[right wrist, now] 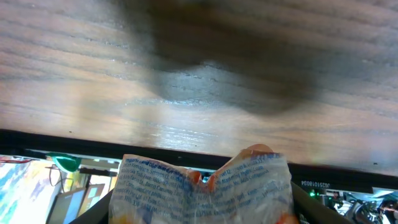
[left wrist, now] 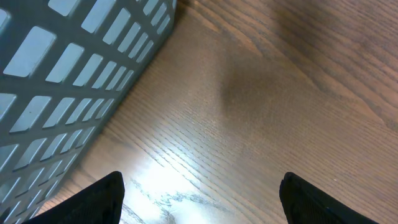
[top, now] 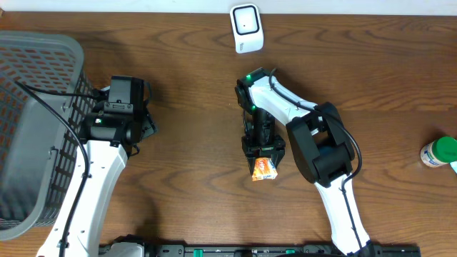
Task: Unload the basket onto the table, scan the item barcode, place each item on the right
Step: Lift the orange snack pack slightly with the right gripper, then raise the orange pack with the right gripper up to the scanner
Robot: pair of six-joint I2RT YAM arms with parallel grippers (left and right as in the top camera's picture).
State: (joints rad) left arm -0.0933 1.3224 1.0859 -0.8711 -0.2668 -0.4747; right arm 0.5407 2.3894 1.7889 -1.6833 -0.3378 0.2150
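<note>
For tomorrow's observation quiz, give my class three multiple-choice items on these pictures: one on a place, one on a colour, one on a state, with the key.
1. Where on the table is the white scanner? A) by the far edge B) by the near edge C) at the left edge
2. What colour is the lid of the bottle at the right? A) red B) green C) black
3. What is the right tool doing? A) holding the snack packet B) hanging empty C) pressing the scanner
Key: A, it stands top centre overhead; B, the cap shows green; A, the packet sits in its grip.
</note>
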